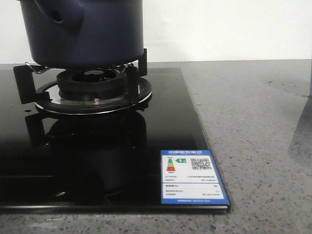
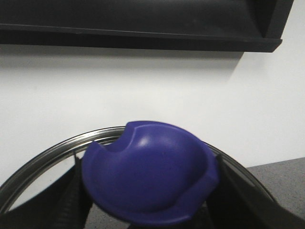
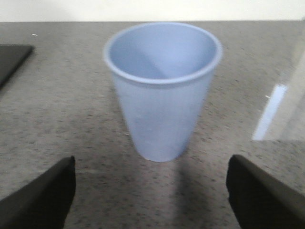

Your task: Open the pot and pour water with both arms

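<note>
Pot [image 1: 90, 34], large, round, dark navy blue, matte sides, sits upright in the upper left of the front view on the black metal trivet [image 1: 134, 73] of a gas burner [image 1: 92, 80]. Its vertical axis is plumb, and the rounded bottom edge rests on the trivet prongs. The top of the pot is cut off by the frame, so I cannot read its rim from here. A stubby side handle mount with a hole [image 1: 58, 17] points toward the camera and slightly to the left of the frame. The burner is set in a glossy black glass hob [image 1: 97, 165], which mirrors the pot. A blue and white energy label [image 1: 192, 178] is stuck at the hob's lower right corner. The hob lies on a grey speckled stone counter [image 1: 258, 146].

Left wrist view: I see my left gripper [image 2: 150, 191] closed around a rounded violet-blue lid knob [image 2: 147, 176], one dark finger on each side touching it. Behind the knob arcs the shiny steel rim of a glass lid [image 2: 57, 152], seen against a white wall with a dark shelf [image 2: 143, 24] across the top of the frame.

Right wrist view: my right gripper [image 3: 150, 191] is spread wide and holds nothing; its dark fingertips [image 3: 43, 195] sit in the two lower corners. A light blue tapered plastic cup [image 3: 162, 90] stands upright at centre frame on the counter, mouth up, apart from both fingers.
</note>
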`<action>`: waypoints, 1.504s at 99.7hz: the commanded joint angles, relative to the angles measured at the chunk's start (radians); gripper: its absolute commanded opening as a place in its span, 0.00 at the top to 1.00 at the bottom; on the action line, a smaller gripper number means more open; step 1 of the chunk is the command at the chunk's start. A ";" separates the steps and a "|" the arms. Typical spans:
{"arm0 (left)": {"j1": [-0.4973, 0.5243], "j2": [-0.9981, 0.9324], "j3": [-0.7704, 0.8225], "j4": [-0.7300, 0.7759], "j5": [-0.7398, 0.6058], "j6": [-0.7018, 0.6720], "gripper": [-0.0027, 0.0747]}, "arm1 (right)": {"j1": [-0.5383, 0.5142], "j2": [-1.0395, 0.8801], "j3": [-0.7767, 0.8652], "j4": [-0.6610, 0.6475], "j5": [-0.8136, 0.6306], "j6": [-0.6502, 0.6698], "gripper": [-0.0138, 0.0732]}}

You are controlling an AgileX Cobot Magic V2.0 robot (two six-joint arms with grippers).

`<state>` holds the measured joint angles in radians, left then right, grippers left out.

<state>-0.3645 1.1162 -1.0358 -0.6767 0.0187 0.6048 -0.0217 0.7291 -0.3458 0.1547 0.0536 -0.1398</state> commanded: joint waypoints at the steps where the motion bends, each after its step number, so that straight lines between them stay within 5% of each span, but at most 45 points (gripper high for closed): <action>1: 0.004 -0.031 -0.041 -0.005 -0.079 -0.005 0.50 | -0.018 0.009 -0.026 -0.010 -0.093 -0.001 0.20; 44: 0.004 -0.031 -0.041 -0.005 -0.081 -0.005 0.50 | -0.014 0.123 -0.026 0.004 -0.275 -0.001 0.19; 96: 0.004 -0.029 -0.041 -0.005 -0.087 -0.005 0.50 | -0.010 0.188 -0.026 0.004 -0.308 0.016 0.11; 150: 0.004 -0.029 -0.041 -0.005 -0.094 -0.005 0.50 | 0.034 0.365 -0.026 0.004 -0.574 0.018 0.11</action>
<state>-0.3645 1.1162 -1.0358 -0.6767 0.0281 0.6048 0.0108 1.0690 -0.3458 0.1622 -0.3749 -0.1225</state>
